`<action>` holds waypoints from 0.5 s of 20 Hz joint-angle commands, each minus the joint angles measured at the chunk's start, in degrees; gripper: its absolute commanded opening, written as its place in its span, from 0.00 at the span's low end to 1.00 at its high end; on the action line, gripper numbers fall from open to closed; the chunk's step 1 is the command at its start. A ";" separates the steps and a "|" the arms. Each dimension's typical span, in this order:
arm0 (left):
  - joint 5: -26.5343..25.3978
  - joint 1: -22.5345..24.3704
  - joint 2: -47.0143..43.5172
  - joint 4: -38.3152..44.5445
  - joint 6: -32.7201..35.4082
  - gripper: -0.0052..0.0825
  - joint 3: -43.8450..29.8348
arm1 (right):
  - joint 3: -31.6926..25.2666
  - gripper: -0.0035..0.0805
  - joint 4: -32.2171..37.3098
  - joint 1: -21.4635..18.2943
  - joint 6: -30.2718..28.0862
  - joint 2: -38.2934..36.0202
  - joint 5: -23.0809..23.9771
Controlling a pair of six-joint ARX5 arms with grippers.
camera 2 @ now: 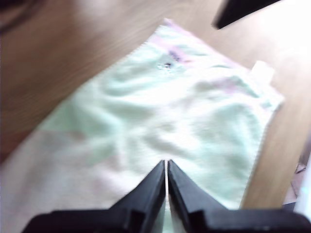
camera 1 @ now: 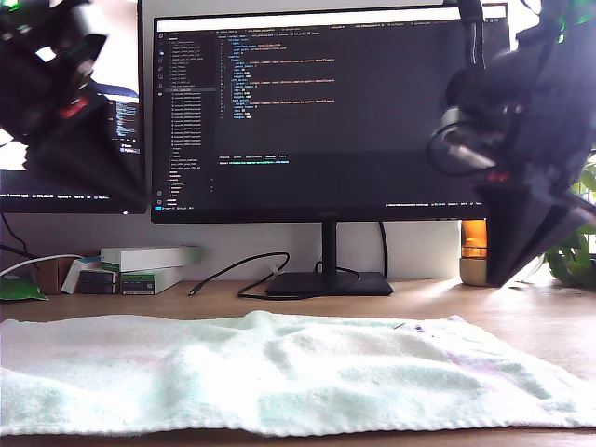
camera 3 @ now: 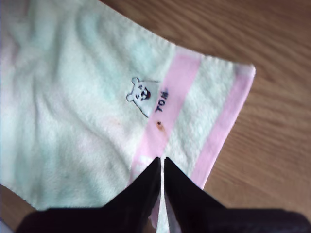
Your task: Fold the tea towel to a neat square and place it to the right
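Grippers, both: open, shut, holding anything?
My first gripper: shut, empty, above the pale mint green terry tea towel.
My second gripper: shut, empty, above the towel's pink bands.

Tea towel point(camera 1: 279, 372) flat on desk point(camera 1: 521, 307), before monitor point(camera 1: 326, 112).

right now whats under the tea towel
The tea towel lies spread flat on the wooden desk, which shows bare around its edges. Whatever sits beneath its middle is covered, though no lump shows.
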 commanded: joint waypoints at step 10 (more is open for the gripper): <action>0.70 -5.57 4.90 2.51 -1.86 0.03 -0.87 | 0.11 0.31 3.93 0.07 9.99 1.16 6.97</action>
